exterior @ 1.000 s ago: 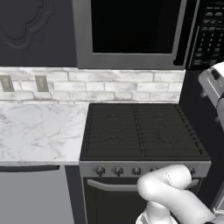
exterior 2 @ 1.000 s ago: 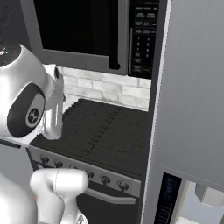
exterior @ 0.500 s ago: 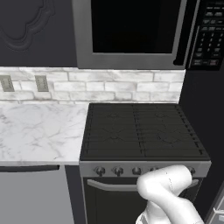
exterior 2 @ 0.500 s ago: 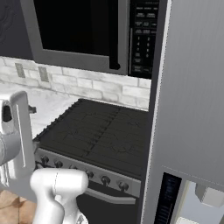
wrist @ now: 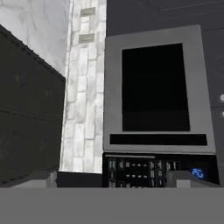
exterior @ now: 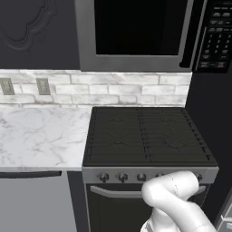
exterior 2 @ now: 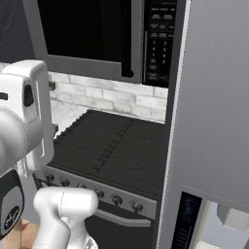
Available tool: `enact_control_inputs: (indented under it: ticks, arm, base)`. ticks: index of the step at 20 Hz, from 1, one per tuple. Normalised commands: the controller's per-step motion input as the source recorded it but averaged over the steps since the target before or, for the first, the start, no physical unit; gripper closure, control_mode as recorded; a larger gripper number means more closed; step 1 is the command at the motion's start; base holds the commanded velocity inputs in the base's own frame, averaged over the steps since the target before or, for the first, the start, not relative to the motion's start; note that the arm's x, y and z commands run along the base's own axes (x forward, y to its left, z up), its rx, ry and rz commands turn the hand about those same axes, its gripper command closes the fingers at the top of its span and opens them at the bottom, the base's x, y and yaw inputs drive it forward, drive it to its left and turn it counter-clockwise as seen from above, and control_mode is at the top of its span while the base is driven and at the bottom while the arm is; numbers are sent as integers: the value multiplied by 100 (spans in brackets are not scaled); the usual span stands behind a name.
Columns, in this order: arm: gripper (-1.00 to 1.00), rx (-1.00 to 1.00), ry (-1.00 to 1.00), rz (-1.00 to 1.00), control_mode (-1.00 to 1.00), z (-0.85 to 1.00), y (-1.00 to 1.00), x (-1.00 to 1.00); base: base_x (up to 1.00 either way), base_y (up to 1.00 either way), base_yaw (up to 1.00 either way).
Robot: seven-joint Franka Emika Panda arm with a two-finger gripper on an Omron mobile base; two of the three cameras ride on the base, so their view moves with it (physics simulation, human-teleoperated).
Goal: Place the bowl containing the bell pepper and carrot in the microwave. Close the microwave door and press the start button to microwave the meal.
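The microwave (exterior: 136,63) hangs above the stove. The microwave door (exterior: 136,27) is shut flat, its black glass dark. To the door's right is the black button panel (exterior: 217,36). In the right base view the microwave door (exterior 2: 82,34) and panel (exterior 2: 158,44) sit at the top, with a thick white arm link (exterior 2: 29,116) raised at the left. The hand view is rolled sideways and faces the microwave door (wrist: 155,87), with the panel (wrist: 153,168) below it. The bowl, bell pepper and carrot are out of view.
A black gas stove (exterior: 145,136) with a knob row (exterior: 122,176) stands under the microwave. A marble counter (exterior: 41,140) lies to its left beneath a white brick backsplash (exterior: 113,88). A tall grey fridge side (exterior 2: 214,107) stands at the right.
The arm has swung: its white link left the right edge of the left base view, dropped low in the right base view, and now stands raised at that view's left.
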Motion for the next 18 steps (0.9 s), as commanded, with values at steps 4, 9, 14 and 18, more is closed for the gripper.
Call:
enact_control_inputs:
  ticks: [4, 9, 14, 18]
  arm:
    - [-100, 0, 0, 0, -100, -3, 0, 54]
    - [-100, 0, -5, -1, -100, -28, 0, 36]
    - [-100, 0, -8, -1, -100, -38, -9, 31]
    - [-100, 1, -3, 0, -100, -7, -26, 36]
  base:
    - [0, 0, 0]
    - [0, 0, 0]
    - [0, 0, 0]
    - [0, 0, 0]
